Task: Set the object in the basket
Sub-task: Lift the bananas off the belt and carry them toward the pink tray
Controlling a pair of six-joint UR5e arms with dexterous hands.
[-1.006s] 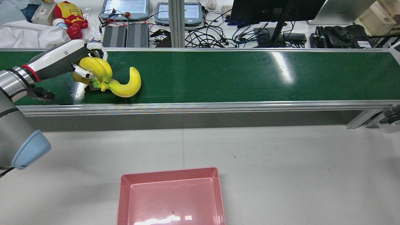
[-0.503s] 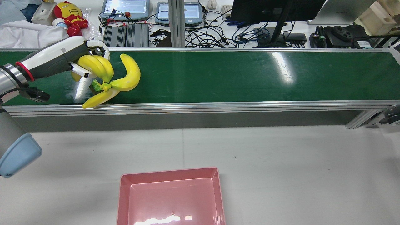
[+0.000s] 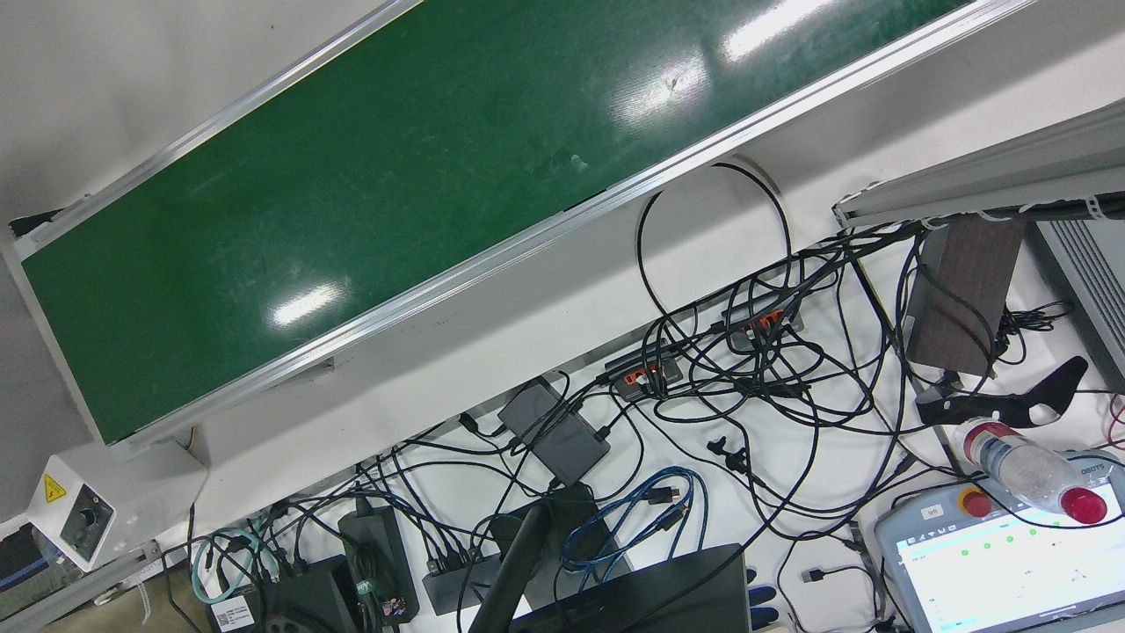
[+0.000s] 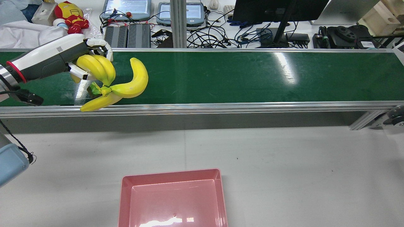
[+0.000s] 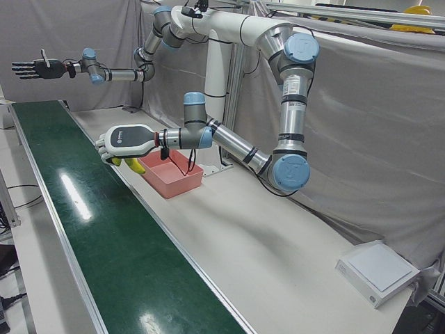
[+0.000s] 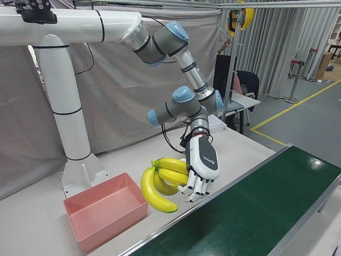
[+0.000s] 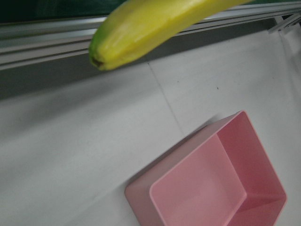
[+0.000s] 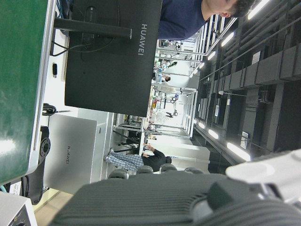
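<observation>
Yellow banana bunch (image 4: 107, 78), green stem; pink basket (image 4: 173, 198); green conveyor belt (image 4: 252, 75); white-grey left robot hand (image 4: 91, 58).

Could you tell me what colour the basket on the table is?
The basket is pink, clearest in the rear view.

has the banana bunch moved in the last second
Yes. In the rear view the banana bunch, held by the left robot hand, has lifted and swung: one banana now hangs past the conveyor belt's near rail, where earlier all lay on the green.

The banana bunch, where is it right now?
The banana bunch hangs in the left hand at the rear view's left, above the green conveyor belt.
</observation>
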